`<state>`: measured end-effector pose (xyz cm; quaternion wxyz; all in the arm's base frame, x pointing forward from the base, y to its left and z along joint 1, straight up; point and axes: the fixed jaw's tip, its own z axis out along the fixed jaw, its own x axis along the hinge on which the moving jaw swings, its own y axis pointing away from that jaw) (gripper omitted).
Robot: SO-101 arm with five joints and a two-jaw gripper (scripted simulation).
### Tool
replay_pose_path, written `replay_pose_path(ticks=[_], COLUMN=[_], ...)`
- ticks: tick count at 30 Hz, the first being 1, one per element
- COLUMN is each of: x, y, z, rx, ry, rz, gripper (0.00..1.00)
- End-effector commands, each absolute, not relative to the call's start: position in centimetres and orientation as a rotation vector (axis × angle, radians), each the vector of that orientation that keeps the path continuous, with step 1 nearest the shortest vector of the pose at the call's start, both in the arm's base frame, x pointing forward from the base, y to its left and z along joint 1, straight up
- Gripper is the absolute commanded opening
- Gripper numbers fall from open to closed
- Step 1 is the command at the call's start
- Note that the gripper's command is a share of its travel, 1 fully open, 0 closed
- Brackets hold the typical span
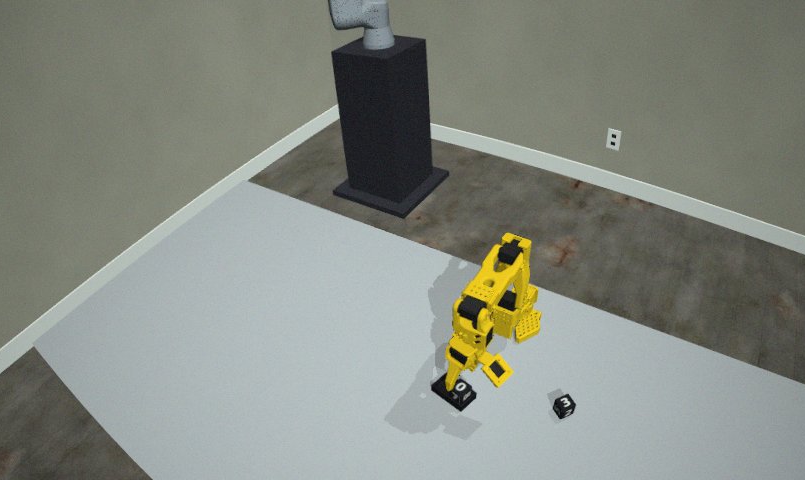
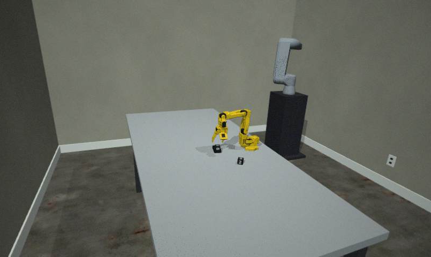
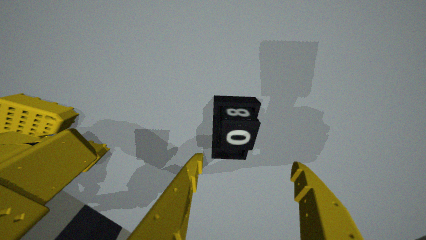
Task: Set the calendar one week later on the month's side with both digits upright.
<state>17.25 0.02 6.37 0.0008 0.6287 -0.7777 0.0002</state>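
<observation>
While the small yellow robot arm (image 1: 490,297) bends down over the big grey table (image 1: 245,333), its yellow gripper (image 3: 245,200) hangs just above the black tray (image 1: 445,393) with its two fingers apart and nothing between them. In the tray stands a black cube (image 3: 235,137) with a white 0 on top and a white 8 on one side. To the right, well apart from the tray, a second black cube (image 1: 564,406) sits alone on the table with a white 3 on top.
</observation>
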Motion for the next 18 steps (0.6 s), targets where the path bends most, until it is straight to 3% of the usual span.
replay_pose_path(ticks=[1,18], x=[17.6,17.7], y=[-0.1,-0.1], z=[6.3,4.0], rx=[1.974,1.974], ry=[-2.472,-2.472], rz=[0.028,0.028], gripper=[0.35,0.35])
